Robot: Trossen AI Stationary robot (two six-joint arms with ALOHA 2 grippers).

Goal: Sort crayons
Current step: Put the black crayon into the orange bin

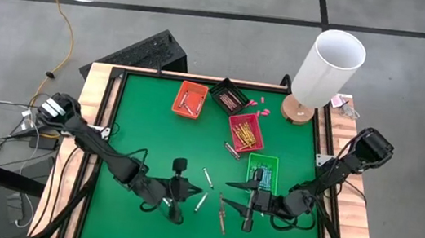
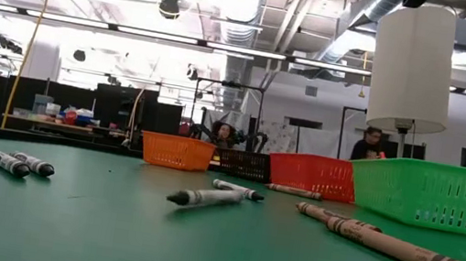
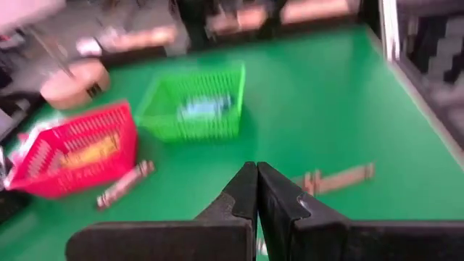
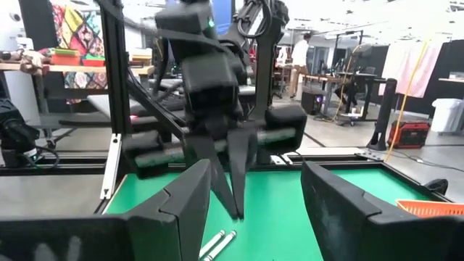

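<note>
Beside the green basket, the right gripper hovers, fingers spread wide, empty. Left gripper farther off, fingers pressed together, seemingly holding nothing. Loose crayons lie between them on the mat.

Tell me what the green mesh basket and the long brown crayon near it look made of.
The green mesh basket looks like moulded plastic: thin gridded walls, uniform glossy colour. The long brown crayon looks like wax in a matte paper wrapper, with dark printed bands and a bare, darker tip; the wax is a guess from that tip.
</note>
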